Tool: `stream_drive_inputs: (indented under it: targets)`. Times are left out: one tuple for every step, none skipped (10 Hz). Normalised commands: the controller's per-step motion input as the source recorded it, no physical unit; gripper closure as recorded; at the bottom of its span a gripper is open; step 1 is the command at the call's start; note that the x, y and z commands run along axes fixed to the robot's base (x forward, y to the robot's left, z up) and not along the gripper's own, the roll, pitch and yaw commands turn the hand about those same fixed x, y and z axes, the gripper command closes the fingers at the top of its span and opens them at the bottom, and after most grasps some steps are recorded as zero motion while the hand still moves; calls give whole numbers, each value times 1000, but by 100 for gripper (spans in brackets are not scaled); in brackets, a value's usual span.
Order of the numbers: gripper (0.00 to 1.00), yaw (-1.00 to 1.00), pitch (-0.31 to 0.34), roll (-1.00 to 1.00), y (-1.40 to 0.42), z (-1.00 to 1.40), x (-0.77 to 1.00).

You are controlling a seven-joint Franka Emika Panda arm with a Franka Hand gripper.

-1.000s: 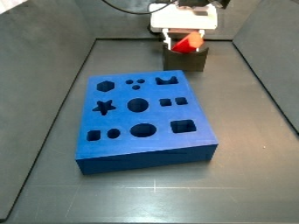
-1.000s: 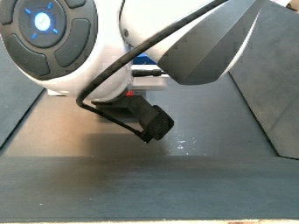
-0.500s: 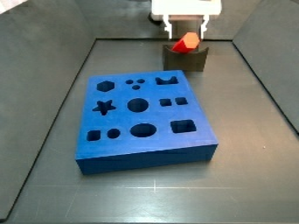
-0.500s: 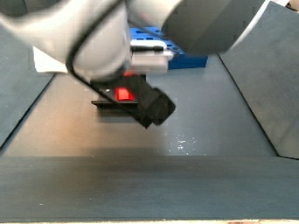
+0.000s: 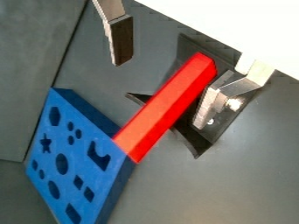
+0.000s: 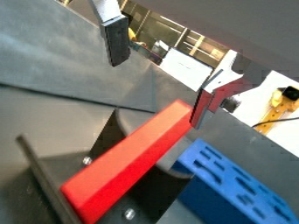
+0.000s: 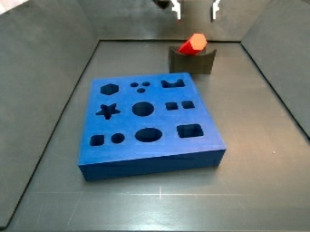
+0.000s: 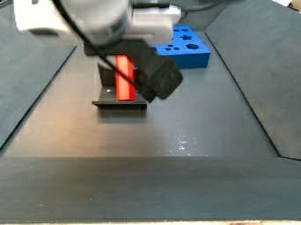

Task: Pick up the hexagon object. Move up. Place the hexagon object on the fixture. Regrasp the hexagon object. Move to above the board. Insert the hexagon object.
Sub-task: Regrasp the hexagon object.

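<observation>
The hexagon object (image 7: pixel 193 43) lies on the fixture (image 7: pixel 194 62) near the upper middle of a side view, tilted with one end raised, and nothing grips it. Left of and below it in that view, the board (image 7: pixel 151 127) fills the centre of the counter (image 7: pixel 260 172), its hexagonal cutout (image 7: pixel 111 89) at its upper left corner and empty.

In a wrist view the red peg runs diagonally from lower left to upper right, resting in the fixture's notch (image 5: pixel 193 140), with the board's corner at the lower left. The end effector (image 5: pixel 176 63) is open: one finger (image 5: pixel 119 37) stands at upper left, clear of the peg, and its partner (image 5: pixel 218 103) sits to the right, close to the peg but seemingly not pressing it. In the side view the end effector (image 7: pixel 195 7) shows only at the top edge, above the fixture.

The placing step looks finished, so the regrasp is in hand. The next move probably calls for lowering the open end effector around the peg at a new angle, closing squarely on its flat faces so that it can later stand upright over the hexagonal cutout.
</observation>
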Motion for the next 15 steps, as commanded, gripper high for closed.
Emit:
stream_drive_inputs:
  targets:
    - [0,22,68,1000,-1000,828,5]
    - [0,20,65,1000,-1000,796,7]
    - [0,19,57,1000,-1000,783,-15]
    - [0,18,46,1000,-1000,729,-46]
    - [0,17,42,1000,-1000,663,-55]
    - [0,17,41,1000,-1000,608,-56]
    - [0,17,37,1000,-1000,464,-57]
    - [0,17,34,1000,-841,308,-49]
    - [0,18,31,1000,-638,207,-48]
    - [0,18,27,1000,-432,121,-40]
    - [0,19,22,1000,-225,65,-35]
    - [0,20,18,1000,-51,40,-35]
    - [0,21,14,1000,-45,32,-28]
    - [0,22,12,1000,-47,23,-19]
    - [0,24,7,1000,-34,6,-2]
